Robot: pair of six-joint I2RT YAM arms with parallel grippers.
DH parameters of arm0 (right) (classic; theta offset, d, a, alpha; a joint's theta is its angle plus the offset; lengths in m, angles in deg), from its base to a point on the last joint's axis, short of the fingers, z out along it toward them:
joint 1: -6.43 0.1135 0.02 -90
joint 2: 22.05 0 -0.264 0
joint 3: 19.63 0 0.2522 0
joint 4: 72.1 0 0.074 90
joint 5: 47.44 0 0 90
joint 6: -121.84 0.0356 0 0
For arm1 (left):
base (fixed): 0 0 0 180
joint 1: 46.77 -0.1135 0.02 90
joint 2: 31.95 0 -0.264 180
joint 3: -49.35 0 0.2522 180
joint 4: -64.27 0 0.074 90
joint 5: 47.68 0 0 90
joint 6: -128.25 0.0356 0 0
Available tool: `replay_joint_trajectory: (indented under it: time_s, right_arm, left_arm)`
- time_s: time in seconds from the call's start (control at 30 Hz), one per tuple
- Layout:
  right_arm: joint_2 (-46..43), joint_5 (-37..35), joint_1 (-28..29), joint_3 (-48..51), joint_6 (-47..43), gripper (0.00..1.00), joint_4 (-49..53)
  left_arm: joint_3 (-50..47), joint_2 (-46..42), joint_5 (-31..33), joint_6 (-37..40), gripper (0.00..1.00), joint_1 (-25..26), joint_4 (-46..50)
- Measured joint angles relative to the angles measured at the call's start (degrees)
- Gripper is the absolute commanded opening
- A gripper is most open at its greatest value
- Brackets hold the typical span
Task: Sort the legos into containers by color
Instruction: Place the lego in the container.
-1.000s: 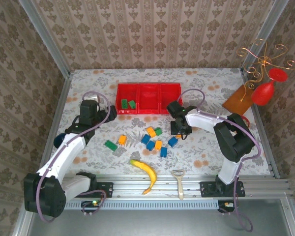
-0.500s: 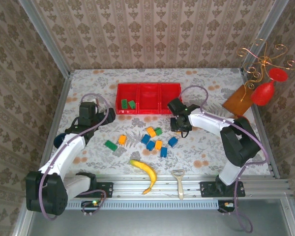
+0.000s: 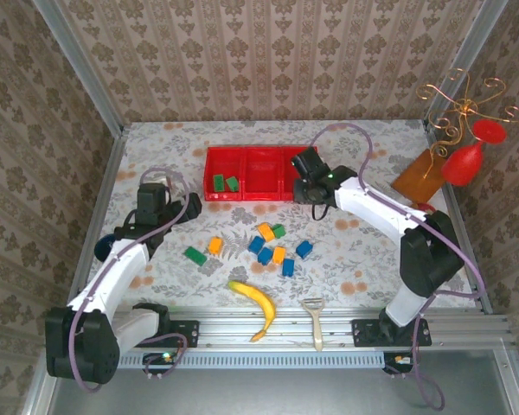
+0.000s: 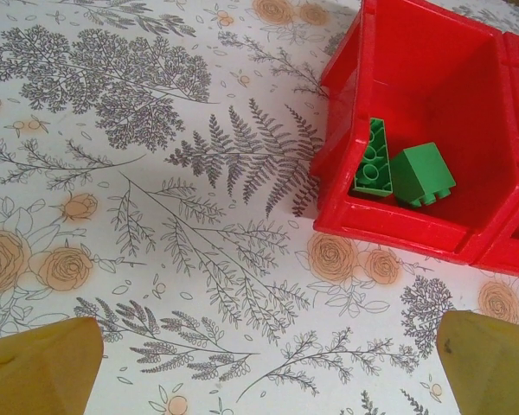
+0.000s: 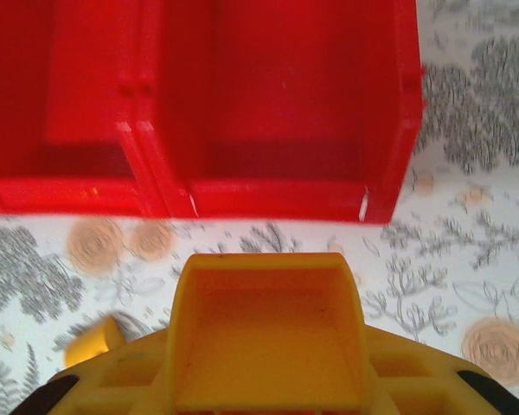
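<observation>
— Where are the right jaws?

— Well above the table (image 3: 363, 259), just in front of the tray (image 3: 251, 195), at its right compartment. The right wrist view is blurred, but it shows them closed on an orange brick (image 5: 268, 333) with its hollow side towards the camera. The tray's near wall is just ahead of it.

— And the left jaws?

— Spread wide, with nothing between them. The two yellow fingers (image 4: 39, 363) sit in the bottom corners of the left wrist view, above bare table. They are left of the tray and a little nearer than its front corner.

— What is in the tray?

— Two green bricks (image 4: 424, 173) lie in the left compartment, touching each other and close against the near wall. One lies with its studs facing sideways and the other is tilted on an edge.

— What is left on the table?

— Nine loose bricks (image 3: 265, 256) lie in front of the tray. A lone green brick (image 3: 195, 255) and an orange one beside it are off to the left. The other seven form a loose cluster below the middle compartment: four blue, two orange and one green. The green one touches an orange one at the cluster's far edge.

— Anything else?

— A banana (image 3: 255, 303) lies near the front rail, with a peeler (image 3: 315, 318) to its right. A red goblet (image 3: 461, 162) stands in the far right corner.
</observation>
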Motion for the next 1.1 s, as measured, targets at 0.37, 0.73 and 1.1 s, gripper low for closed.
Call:
replay_joint_trajectory:
  time_s: [0.37, 0.73, 1.1]
  right_arm:
    - [11.28, -4.87, 0.00, -12.41, -4.76, 0.18, 2.25]
    - [20.39, -9.33, -0.63, -22.58, -8.39, 0.22, 4.35]
    - [26.21, -9.60, -2.47, -27.08, -9.18, 0.40, 5.62]
  left_arm:
    - [-1.16, -1.46, -0.76, 0.00, 1.00, -0.66, 0.02]
    - [-1.55, -2.45, -1.44, -0.02, 1.00, -1.46, 0.07]
    - [-1.57, -2.45, -1.97, -0.02, 1.00, -1.97, 0.04]
